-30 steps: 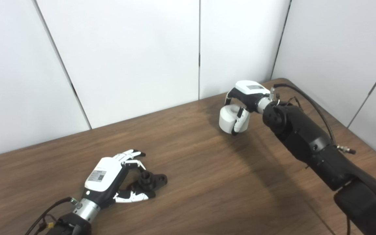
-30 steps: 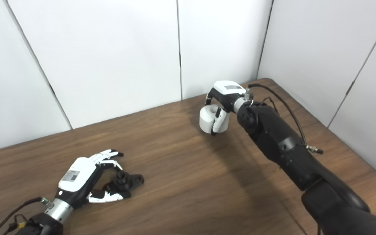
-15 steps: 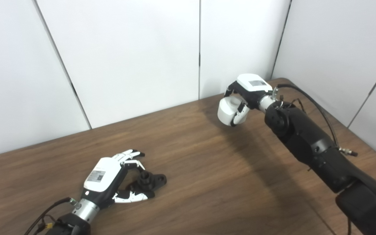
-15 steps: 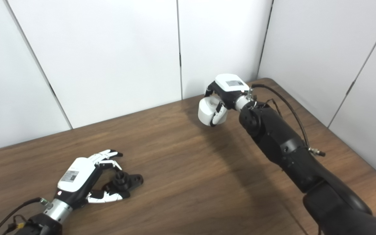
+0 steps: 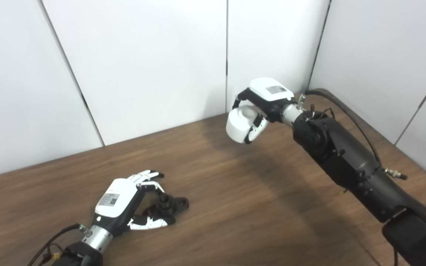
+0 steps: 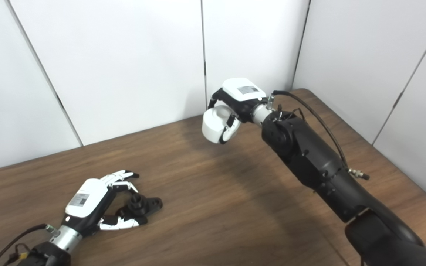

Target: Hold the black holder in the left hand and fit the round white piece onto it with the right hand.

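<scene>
We see a dark brown wooden table (image 5: 235,207) with a lengthwise grain, its far edge set against white wall panels (image 5: 154,55) and its far right corner rounded. Near the front left of the tabletop lies the black holder (image 5: 171,205), a small part with a short round post standing up from a flat base. Our left hand (image 5: 124,201) rests on the wood beside it, fingers apart around the holder's near end, the white thumb lying along the surface just in front of it. A soft shadow falls across the middle of the table. The wood shows no other objects lying on it.
</scene>
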Controlling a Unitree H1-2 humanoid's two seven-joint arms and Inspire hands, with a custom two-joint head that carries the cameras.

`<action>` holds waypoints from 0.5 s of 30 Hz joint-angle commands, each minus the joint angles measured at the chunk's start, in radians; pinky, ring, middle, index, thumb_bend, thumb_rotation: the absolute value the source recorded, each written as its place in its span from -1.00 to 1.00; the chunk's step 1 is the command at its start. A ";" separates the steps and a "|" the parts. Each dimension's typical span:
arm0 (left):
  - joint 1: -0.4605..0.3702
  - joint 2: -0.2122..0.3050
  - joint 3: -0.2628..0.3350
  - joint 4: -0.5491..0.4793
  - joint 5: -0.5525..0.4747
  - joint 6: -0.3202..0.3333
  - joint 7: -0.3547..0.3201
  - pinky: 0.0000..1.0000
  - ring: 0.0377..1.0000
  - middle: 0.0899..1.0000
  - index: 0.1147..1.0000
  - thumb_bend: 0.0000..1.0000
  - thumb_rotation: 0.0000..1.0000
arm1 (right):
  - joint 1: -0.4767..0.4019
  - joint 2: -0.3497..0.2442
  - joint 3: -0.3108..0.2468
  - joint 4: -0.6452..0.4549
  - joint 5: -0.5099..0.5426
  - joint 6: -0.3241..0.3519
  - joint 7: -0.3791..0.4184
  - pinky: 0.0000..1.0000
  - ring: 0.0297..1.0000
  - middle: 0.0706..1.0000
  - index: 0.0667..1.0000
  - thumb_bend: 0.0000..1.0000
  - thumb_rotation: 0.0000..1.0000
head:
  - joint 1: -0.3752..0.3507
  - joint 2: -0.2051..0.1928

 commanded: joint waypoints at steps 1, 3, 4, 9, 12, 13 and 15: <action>0.060 0.058 -0.014 0.067 0.064 0.082 -0.066 0.62 0.73 0.63 -0.17 0.04 -0.84 | -0.041 -0.008 -0.005 -0.058 -0.003 -0.021 0.011 0.36 0.54 0.46 -0.11 0.05 -0.71 | 0.012 0.002; 0.058 0.057 -0.015 0.064 0.063 0.089 -0.079 0.64 0.75 0.64 -0.17 0.04 -0.84 | -0.042 0.003 0.000 -0.091 -0.008 -0.013 0.035 0.38 0.56 0.47 -0.11 0.05 -0.71 | 0.017 0.005; 0.058 0.056 -0.014 0.059 0.062 0.094 -0.086 0.65 0.76 0.65 -0.17 0.04 -0.84 | -0.041 0.008 0.001 -0.103 -0.008 -0.016 0.043 0.38 0.55 0.46 -0.11 0.05 -0.71 | 0.021 0.006; 0.059 0.053 -0.009 0.048 0.055 0.099 -0.096 0.64 0.75 0.64 -0.17 0.04 -0.84 | -0.040 0.035 0.016 -0.162 -0.014 -0.012 0.087 0.40 0.57 0.48 -0.11 0.05 -0.71 | 0.049 0.011; 0.057 0.051 -0.009 0.050 0.060 0.105 -0.097 0.65 0.76 0.65 -0.17 0.04 -0.84 | -0.037 0.051 0.024 -0.187 -0.019 -0.012 0.105 0.41 0.59 0.48 -0.11 0.05 -0.71 | 0.063 0.016; 0.056 0.050 -0.010 0.046 0.062 0.109 -0.101 0.65 0.76 0.65 -0.17 0.04 -0.84 | -0.036 0.055 0.027 -0.194 -0.019 -0.010 0.114 0.41 0.59 0.49 -0.11 0.05 -0.71 | 0.074 0.019; 0.057 0.049 -0.009 0.042 0.064 0.115 -0.102 0.64 0.77 0.65 -0.17 0.04 -0.84 | -0.032 0.062 0.029 -0.205 -0.016 -0.008 0.130 0.42 0.60 0.49 -0.11 0.05 -0.72 | 0.085 0.022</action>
